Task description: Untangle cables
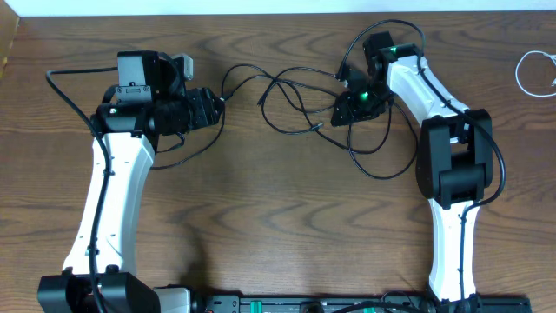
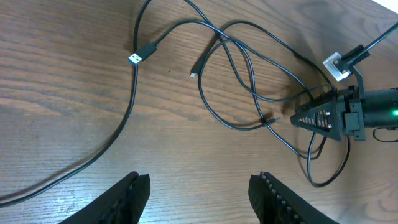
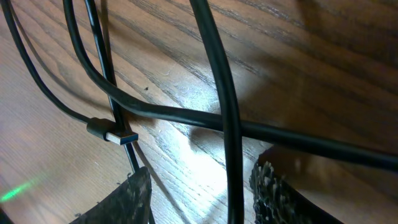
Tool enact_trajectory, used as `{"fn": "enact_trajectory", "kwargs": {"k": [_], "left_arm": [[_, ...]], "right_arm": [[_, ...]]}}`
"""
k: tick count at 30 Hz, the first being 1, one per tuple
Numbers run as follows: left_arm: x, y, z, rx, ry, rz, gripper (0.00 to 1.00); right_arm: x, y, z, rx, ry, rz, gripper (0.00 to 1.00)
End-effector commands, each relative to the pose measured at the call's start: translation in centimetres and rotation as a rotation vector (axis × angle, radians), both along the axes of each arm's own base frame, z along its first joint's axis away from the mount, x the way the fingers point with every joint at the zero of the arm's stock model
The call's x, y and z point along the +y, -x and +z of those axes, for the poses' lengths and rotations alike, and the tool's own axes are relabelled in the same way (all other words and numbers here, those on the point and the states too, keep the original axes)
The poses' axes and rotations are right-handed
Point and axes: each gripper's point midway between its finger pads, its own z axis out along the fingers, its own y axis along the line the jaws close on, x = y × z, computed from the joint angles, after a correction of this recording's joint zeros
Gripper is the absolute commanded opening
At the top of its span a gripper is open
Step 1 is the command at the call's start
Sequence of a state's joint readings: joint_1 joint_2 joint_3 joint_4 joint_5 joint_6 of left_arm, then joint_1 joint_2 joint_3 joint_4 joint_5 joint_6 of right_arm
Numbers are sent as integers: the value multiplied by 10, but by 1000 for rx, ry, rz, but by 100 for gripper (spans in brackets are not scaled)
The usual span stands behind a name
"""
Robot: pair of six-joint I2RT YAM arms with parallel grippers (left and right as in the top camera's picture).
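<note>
The black cable lies in tangled loops on the wooden table between my two grippers. In the left wrist view its USB plug and a small plug rest on the wood. My left gripper hovers at the tangle's left end, open with nothing between its fingers. My right gripper is low over the tangle's right side. Its jaws stand open around one black strand, which runs close to the right finger. The white cable lies coiled at the far right edge.
Thick black arm cables loop around the right arm and beside the left arm. A plug joint sits on the wood just ahead of the right gripper's left finger. The table's far edge runs along the top.
</note>
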State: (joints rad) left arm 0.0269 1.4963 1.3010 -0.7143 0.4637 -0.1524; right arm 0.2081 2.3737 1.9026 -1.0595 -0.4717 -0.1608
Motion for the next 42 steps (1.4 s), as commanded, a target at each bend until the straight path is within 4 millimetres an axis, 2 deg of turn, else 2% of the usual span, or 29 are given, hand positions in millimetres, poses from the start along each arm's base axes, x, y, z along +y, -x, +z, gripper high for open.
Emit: {"fn": "enact_trajectory", "kwargs": {"k": [1,42], "left_arm": [[2,-3,1,-5,-16,-1,57],[2,-3,1,-4,-15,-1,57]], "right_arm": [[-1,4,-6,18,13,-6,49],[-1,3,-6,13,12,-6,47]]}}
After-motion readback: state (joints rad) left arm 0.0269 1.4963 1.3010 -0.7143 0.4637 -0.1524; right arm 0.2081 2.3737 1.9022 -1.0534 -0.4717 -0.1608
